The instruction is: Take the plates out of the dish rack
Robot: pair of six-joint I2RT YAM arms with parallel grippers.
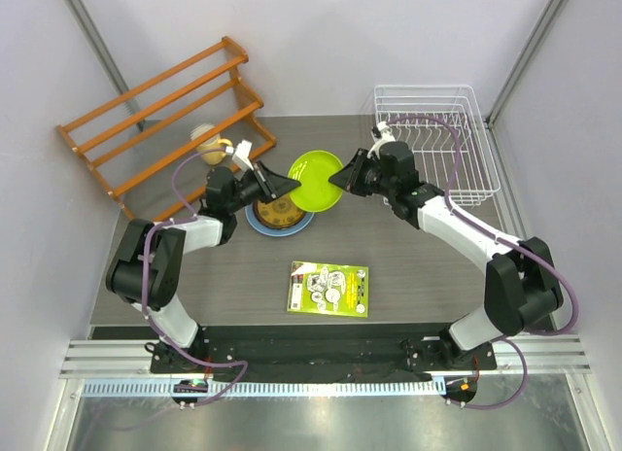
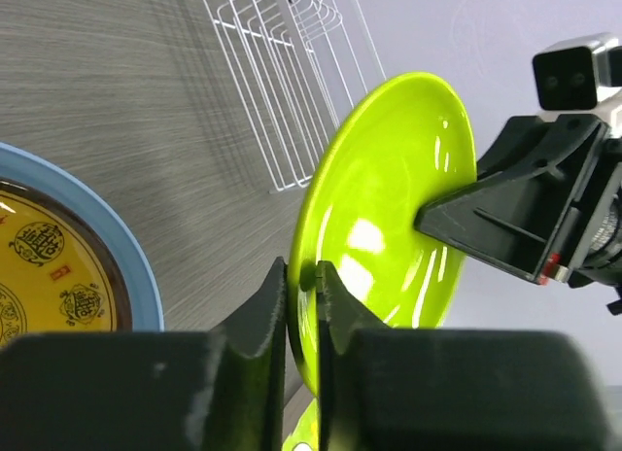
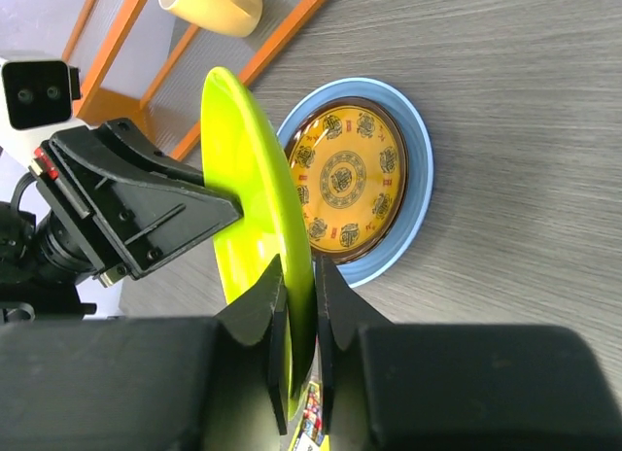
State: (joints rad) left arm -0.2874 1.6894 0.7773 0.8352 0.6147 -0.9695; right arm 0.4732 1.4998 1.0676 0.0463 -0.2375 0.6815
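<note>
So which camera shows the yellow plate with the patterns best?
The right wrist view: the yellow patterned plate lies nearly whole there, stacked above the blue plate. The left wrist view catches just a slice; the top view shows it small, partly under the left gripper.

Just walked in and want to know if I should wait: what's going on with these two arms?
Both arms grip the same lime green plate, held roughly flat above the table. The left tool pinches one side of its rim and the right tool pinches the opposite side, so it looks like a handover. Beside it, a yellow patterned plate tops a stack with a blue plate at the bottom. The white dish rack at the back right shows no plates.
</note>
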